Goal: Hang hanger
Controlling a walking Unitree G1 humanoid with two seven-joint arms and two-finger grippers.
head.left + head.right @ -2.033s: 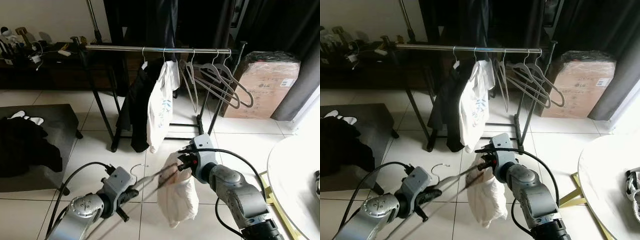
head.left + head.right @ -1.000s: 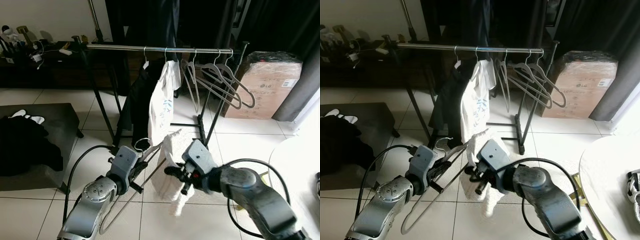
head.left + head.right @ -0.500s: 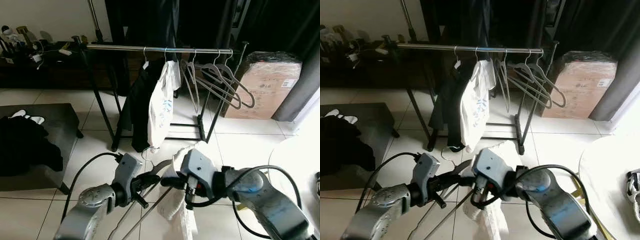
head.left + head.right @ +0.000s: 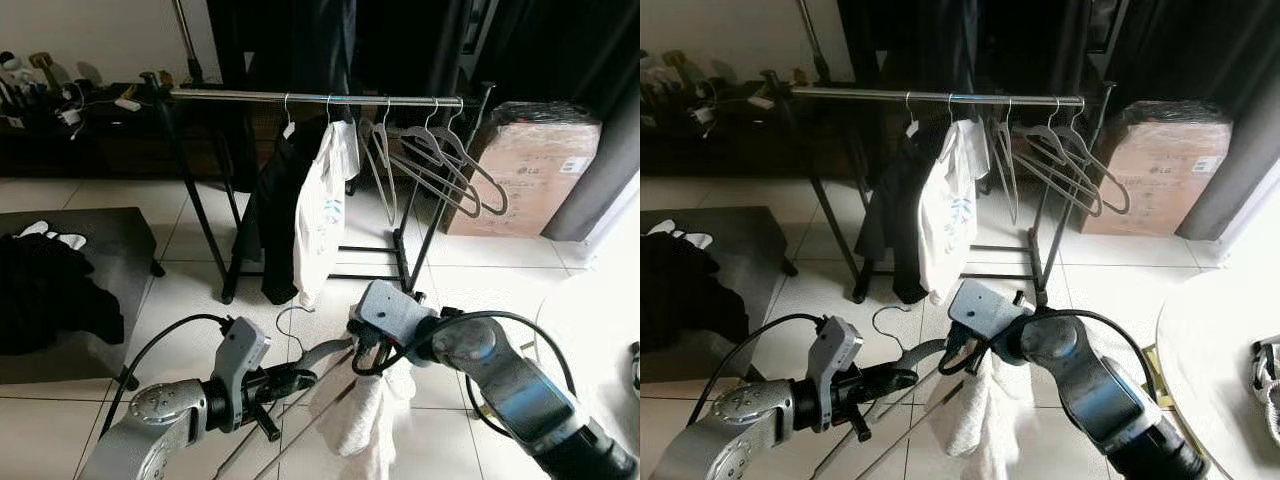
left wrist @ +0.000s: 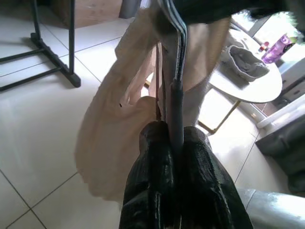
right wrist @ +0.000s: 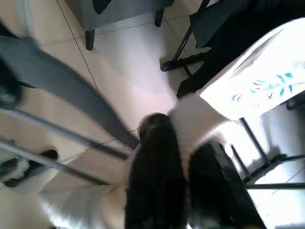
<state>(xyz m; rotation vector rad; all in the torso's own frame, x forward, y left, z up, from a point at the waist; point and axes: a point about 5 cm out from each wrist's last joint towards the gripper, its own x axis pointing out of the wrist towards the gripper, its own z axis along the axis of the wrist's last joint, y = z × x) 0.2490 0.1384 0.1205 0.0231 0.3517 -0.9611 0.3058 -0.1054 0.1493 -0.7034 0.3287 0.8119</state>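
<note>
Item: grey hanger [image 4: 318, 352], held low over the tiled floor, well short of the clothes rail [image 4: 310, 97]; its hook [image 4: 287, 316] points up but sits far below the bar. A pale garment [image 4: 368, 420] droops from its far end. Left gripper [image 5: 175, 143]: fingers pressed together on the hanger's shaft. Right gripper [image 6: 178, 157]: fingers clamped on a fold of the pale garment beside the hanger's arm. Rail stock: a dark garment [image 4: 268, 215], a white printed shirt [image 4: 320, 210], several bare hangers [image 4: 440, 165]. Hazards, as judged: the garment looks loosely draped and may slide off during the lift; a two-handed raise may twist the hanger if the arms rise unevenly; the hook may snag the white shirt or tangle with the bare hangers if aimed at the crowded span of the rail.
</note>
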